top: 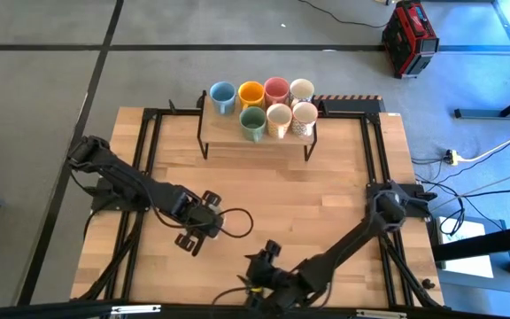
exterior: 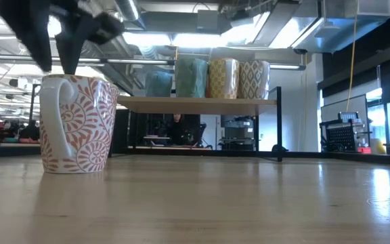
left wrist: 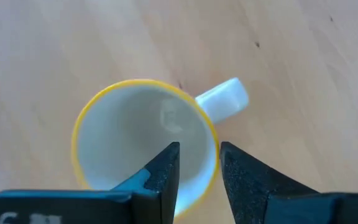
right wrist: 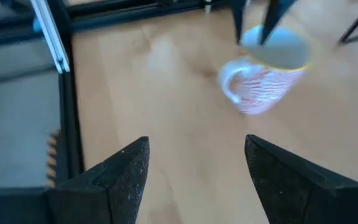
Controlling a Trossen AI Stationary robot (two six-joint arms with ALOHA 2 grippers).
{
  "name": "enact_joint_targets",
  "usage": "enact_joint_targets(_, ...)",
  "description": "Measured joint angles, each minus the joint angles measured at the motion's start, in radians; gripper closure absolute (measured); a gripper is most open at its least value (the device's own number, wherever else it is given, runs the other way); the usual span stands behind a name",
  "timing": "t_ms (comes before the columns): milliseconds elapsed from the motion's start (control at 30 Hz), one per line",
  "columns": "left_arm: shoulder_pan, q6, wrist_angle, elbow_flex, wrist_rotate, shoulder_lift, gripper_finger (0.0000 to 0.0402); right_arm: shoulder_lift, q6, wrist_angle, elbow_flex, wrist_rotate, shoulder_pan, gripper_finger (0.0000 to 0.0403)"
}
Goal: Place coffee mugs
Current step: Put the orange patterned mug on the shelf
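Note:
A white mug with an orange swirl pattern and a yellow rim (exterior: 76, 125) stands upright on the table near its left front; the left wrist view looks down into it (left wrist: 135, 134). My left gripper (left wrist: 199, 148) is open above it, pointing down. One finger is over the inside and one over the outside of the rim, beside the handle (left wrist: 224, 99). In the high view this gripper (top: 200, 213) covers the mug. My right gripper (right wrist: 194, 143) is open near the table's front edge (top: 268, 252), facing the mug (right wrist: 263, 78). Seven more mugs (top: 264, 105) stand on a raised shelf at the far edge.
The shelf (top: 228, 135) has a wooden top on black metal legs, and its mugs fill two rows (exterior: 208, 78). Black frame rails (top: 370, 159) run along the table's left and right sides. A black cable loops beside the left gripper (top: 237, 221). Bare wood lies between the mug and the shelf.

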Motion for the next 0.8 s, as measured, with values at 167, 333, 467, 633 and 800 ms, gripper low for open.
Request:
enact_joint_targets(167,-0.009,-0.184,-0.105,0.105,-0.057,-0.015,0.0290,-0.134,-0.072,-0.240,0.001,0.011,0.017,0.0148)
enact_joint_targets(333,-0.065,-0.485,-0.111,0.182,-0.204,-0.062,0.0290,-0.239,-0.150,-0.519,0.001,0.047,0.032,0.0148)
enact_joint_targets(467,-0.142,-0.772,-0.084,0.185,-0.361,-0.093,0.0290,-0.321,-0.182,-0.664,-0.078,0.076,0.047,0.0148)
enact_joint_targets(633,-0.273,-1.102,-0.086,0.184,-0.547,-0.097,0.0290,-0.557,-0.182,-0.540,-0.403,0.065,0.062,0.0149)
enact_joint_targets(800,-0.389,-1.445,-0.085,0.184,-0.691,-0.069,0.0290,-0.869,-0.181,-0.151,-0.839,-0.051,0.063,0.0149)
